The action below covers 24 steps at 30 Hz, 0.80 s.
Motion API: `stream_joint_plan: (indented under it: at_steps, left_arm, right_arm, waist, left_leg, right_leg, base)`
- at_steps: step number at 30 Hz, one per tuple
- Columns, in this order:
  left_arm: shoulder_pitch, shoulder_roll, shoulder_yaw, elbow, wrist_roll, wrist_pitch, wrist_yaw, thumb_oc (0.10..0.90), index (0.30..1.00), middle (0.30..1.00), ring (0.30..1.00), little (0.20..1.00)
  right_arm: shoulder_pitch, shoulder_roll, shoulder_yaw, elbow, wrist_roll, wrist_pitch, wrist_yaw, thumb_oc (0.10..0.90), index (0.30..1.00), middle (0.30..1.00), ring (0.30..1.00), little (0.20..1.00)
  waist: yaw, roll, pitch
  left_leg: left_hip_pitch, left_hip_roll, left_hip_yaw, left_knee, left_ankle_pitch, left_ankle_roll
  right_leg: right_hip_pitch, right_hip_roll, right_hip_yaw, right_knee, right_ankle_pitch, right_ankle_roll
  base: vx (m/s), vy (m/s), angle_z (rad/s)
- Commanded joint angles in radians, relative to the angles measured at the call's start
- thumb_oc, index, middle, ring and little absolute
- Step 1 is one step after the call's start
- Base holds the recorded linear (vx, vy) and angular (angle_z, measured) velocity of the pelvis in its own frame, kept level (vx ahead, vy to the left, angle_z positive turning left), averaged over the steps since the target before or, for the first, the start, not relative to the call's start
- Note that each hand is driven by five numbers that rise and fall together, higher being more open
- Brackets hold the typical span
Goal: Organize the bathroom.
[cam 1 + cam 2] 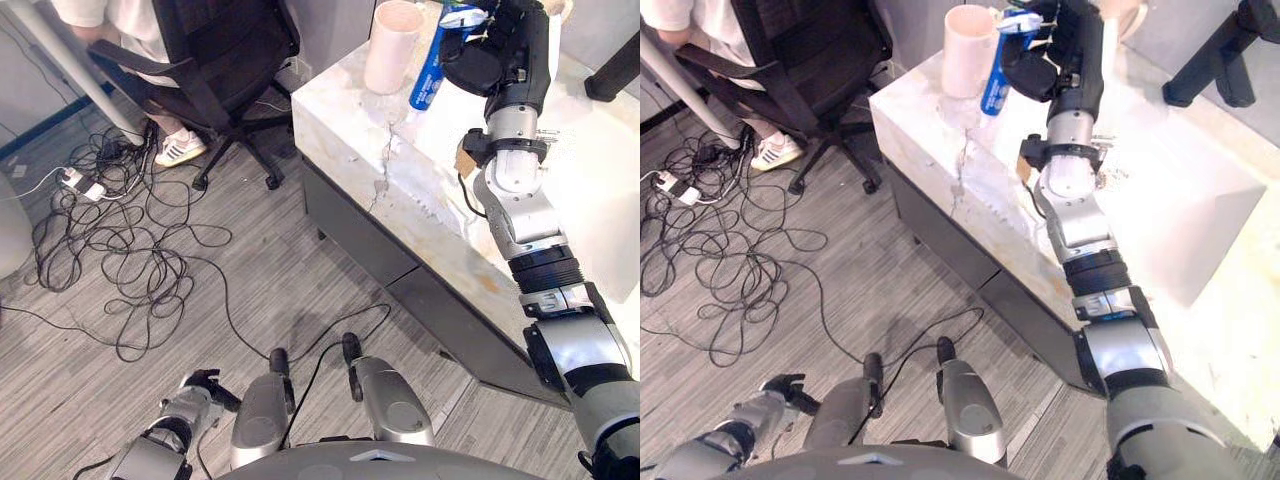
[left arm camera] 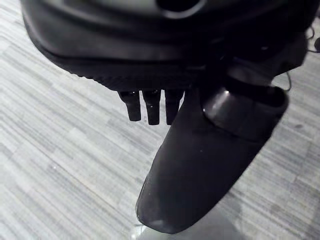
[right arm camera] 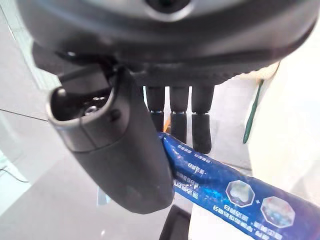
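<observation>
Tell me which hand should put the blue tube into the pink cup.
Right. The right hand is up at the marble counter, already gripping the blue tube, right beside the pink cup. The left hand hangs low over the floor, far from the counter, holding nothing.

Silver-grey arms, dark hands (image 1: 500,50)

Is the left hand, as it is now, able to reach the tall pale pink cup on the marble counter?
Probably not. The left hand hangs low over the grey floor, far from the tall pale pink cup on the marble counter, where the right hand holds a blue tube.
</observation>
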Motion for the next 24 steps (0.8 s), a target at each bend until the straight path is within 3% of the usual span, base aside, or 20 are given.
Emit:
stream_joint_plan:
  at_steps: [1, 7, 18, 24]
  left_arm:
    - [0.043, 0.03, -0.026, 0.057, 0.057, 0.006, 0.013, 0.8, 0.9, 0.9, 0.9, 0.9]
    - [0.062, 0.039, -0.022, 0.065, 0.048, 0.014, 0.027, 0.8, 0.9, 0.9, 0.9, 0.9]
    - [0.126, 0.042, 0.013, 0.06, 0.071, 0.057, 0.022, 0.8, 0.9, 0.9, 0.9, 0.9]
    - [0.148, 0.028, 0.022, 0.06, 0.054, 0.056, 0.05, 0.8, 0.9, 0.9, 0.9, 0.9]
  right_arm:
    - [-0.099, -0.051, -0.096, -0.078, -0.032, -0.12, -0.029, 0.4, 0.3, 0.3, 0.3, 0.3]
    - [-0.106, -0.08, -0.099, -0.063, -0.026, -0.124, -0.027, 0.4, 0.3, 0.3, 0.3, 0.3]
    - [-0.111, -0.159, -0.119, -0.094, -0.043, -0.13, -0.016, 0.4, 0.3, 0.3, 0.3, 0.3]
    - [-0.083, -0.163, -0.133, -0.103, -0.05, -0.131, -0.033, 0.4, 0.3, 0.3, 0.3, 0.3]
  waist:
    - [0.003, -0.031, -0.105]
    - [0.005, -0.031, -0.115]
    - [0.006, -0.045, -0.204]
    - [0.008, -0.055, -0.237]
  left_leg:
    - [-0.004, -0.02, -0.009, 0.052, 0.011, 0.055]
    - [0.022, -0.021, -0.012, 0.018, 0.024, 0.048]
    - [0.097, 0.002, 0.003, -0.036, 0.034, 0.026]
    - [0.114, 0.023, 0.011, -0.048, 0.038, 0.018]
  right_leg:
    - [0.022, -0.047, 0.026, -0.083, 0.105, 0.047]
    - [0.051, -0.044, 0.03, -0.111, 0.106, 0.043]
    - [0.127, -0.036, 0.028, -0.156, 0.091, 0.04]
    - [0.148, -0.027, 0.025, -0.159, 0.076, 0.033]
  base:
    - [0.05, -0.004, 0.02]
    - [0.05, 0.01, 0.03]
    - [0.08, -0.001, 0.04]
    - [0.08, -0.044, 0.01]
